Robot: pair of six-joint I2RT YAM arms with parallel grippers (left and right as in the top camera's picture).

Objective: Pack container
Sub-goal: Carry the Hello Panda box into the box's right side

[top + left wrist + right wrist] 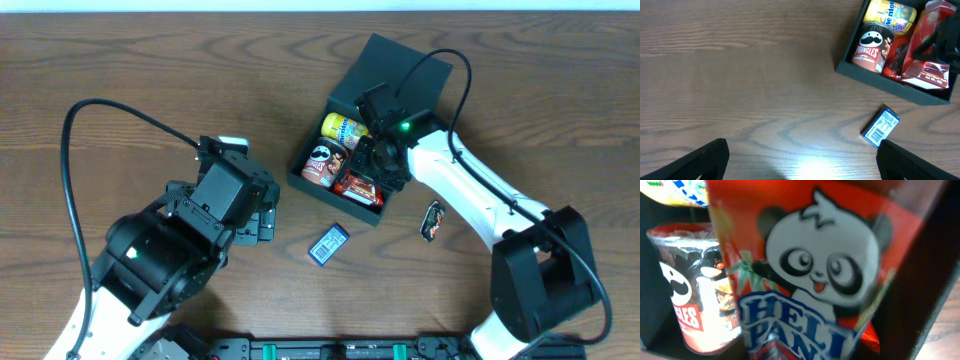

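Observation:
The dark container (325,198) sits at centre right with its flap lid (400,75) open to the far side. It holds a yellow can (343,128), a Pringles can (325,163) and a red Hello Panda box (360,187). My right gripper (382,160) is down inside the container and is opening around the Hello Panda box (815,270), which fills the right wrist view and hides the fingertips. The box stands tilted in the left wrist view (927,55). My left gripper (802,160) is open and empty over bare table, left of the container (875,82).
A small blue packet (328,244) lies on the table just in front of the container, near my left gripper's right finger (881,126). A small dark snack packet (432,220) lies to the right of the container, beside my right arm.

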